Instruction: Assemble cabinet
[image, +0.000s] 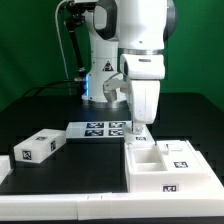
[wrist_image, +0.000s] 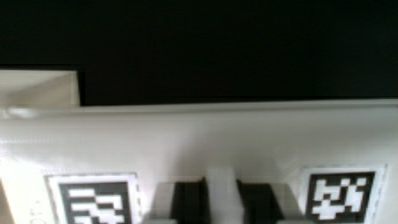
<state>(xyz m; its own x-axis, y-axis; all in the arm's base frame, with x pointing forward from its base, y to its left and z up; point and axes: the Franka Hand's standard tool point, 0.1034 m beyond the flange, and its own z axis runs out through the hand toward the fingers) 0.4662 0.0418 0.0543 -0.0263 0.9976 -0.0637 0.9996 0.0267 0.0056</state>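
Hand (image: 140, 128) over one cabinet frame (image: 150, 176) — one drawer block (image: 176, 150) near, second block (image: 37, 148) apart.

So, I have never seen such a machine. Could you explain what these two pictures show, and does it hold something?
The big white machine is a robot arm with a two-finger pincer at its end. One picture comes from a camera off the arm. The blurred one comes from a camera on its wrist, close to a white part with tags. On the black table lie a flat marker board, a small white drawer block at the exterior view's left, and the boxy cabinet frame at its right. The pincer hangs low by the frame's rear edge; it most likely grips a thin white part there.
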